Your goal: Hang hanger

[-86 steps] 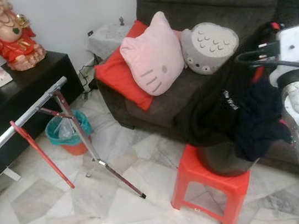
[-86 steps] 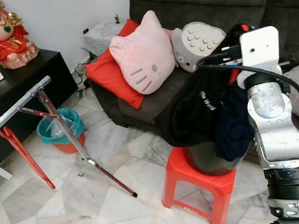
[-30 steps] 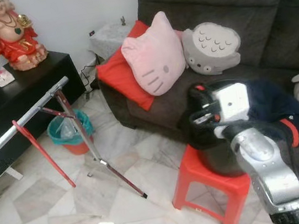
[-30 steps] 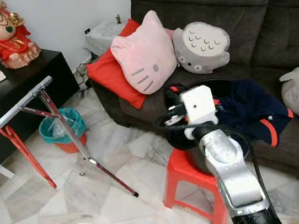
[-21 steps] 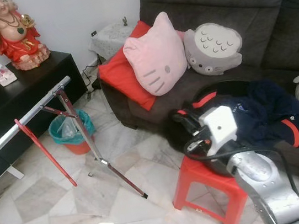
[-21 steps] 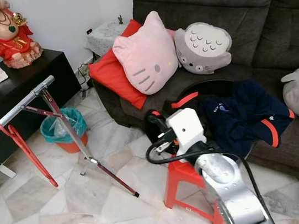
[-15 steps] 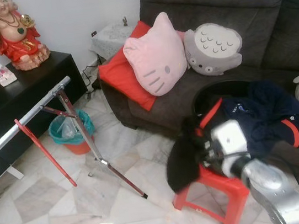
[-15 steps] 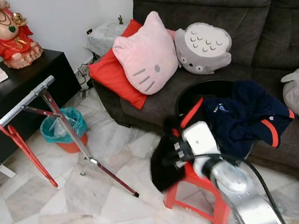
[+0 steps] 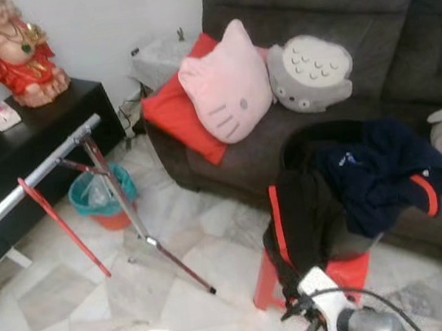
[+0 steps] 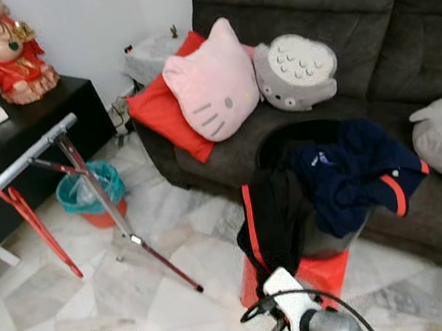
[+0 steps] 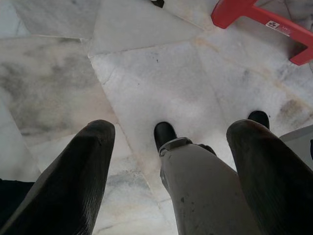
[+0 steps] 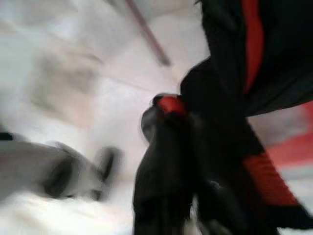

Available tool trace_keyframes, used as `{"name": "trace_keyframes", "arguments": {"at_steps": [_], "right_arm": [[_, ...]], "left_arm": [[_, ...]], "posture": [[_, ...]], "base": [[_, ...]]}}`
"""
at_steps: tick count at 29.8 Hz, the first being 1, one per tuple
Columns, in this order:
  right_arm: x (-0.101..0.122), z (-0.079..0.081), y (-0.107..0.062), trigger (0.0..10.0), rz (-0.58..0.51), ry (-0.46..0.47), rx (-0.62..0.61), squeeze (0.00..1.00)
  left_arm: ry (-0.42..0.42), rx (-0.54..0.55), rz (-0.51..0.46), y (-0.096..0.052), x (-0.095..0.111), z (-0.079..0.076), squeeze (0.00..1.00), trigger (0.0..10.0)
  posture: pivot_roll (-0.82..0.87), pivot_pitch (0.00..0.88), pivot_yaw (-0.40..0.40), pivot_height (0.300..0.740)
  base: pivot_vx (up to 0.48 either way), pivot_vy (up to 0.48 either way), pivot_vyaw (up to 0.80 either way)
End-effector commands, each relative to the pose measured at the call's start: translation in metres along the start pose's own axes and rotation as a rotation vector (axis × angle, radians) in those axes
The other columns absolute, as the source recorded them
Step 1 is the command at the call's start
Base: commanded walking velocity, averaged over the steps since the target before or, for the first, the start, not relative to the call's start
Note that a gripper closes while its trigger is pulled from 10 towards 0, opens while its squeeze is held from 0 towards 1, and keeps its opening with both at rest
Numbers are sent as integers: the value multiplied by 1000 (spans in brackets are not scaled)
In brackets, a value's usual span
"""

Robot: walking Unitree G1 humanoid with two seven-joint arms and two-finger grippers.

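Pulling black red-striped garment (image 9: 295, 221) down off dark laundry bucket (image 10: 330, 237) on red plastic stool (image 9: 352, 269): right gripper (image 12: 181, 147) low, fingers pinched on cloth (blurred). Left gripper (image 11: 166, 161) idle over marble floor (image 9: 66, 294), fingers spread. Red hanger (image 9: 61, 225) hangs on silver rack rail (image 9: 29, 180), open floor between.

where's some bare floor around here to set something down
Bare marble floor lies between the drying rack legs and the red stool. It is crowded at the stool, where the black garment hangs near the right gripper, and on the sofa with cushions.
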State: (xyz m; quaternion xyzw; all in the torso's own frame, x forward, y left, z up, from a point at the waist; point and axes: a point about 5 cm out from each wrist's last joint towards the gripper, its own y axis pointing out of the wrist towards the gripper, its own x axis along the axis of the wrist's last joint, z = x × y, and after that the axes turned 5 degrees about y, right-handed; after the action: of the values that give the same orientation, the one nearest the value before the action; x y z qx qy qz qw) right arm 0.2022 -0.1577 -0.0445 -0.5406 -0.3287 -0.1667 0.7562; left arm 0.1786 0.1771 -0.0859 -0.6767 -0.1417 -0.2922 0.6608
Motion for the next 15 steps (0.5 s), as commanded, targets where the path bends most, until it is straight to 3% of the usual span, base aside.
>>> {"name": "trace_keyframes", "arguments": {"at_steps": [1,2,3,4,6,9,15], "right_arm": [[14,-9,-2,6824,-183,237,-7,0],[14,-15,-3,10000,-201,269,-51,0],[14,-20,-4,10000,-198,266,-89,0],[8,-31,-6,10000,-154,175,-167,0],[-6,-45,-8,10000,-82,139,-280,0],[-18,-57,-12,10000,-87,224,-385,0],[-34,-45,-8,10000,-55,239,-348,0]], "left_arm": [[23,-1,20,-1,-3,1,0,10000],[22,1,19,-1,-3,1,0,10000],[20,1,18,-1,-3,1,0,10000],[21,2,18,-1,-2,2,0,10000],[29,2,21,0,-2,1,0,10000],[27,3,19,0,-2,2,0,10000],[29,4,20,0,-2,2,0,10000]], "posture": [[-61,5,52,740],[-66,4,53,740],[-66,4,53,740],[-84,2,55,740],[-79,2,55,740],[-71,3,55,740],[-74,4,58,740]], "base": [[0,0,0],[0,0,0],[0,0,0],[0,0,0],[0,0,0],[0,0,0],[0,0,0]]}}
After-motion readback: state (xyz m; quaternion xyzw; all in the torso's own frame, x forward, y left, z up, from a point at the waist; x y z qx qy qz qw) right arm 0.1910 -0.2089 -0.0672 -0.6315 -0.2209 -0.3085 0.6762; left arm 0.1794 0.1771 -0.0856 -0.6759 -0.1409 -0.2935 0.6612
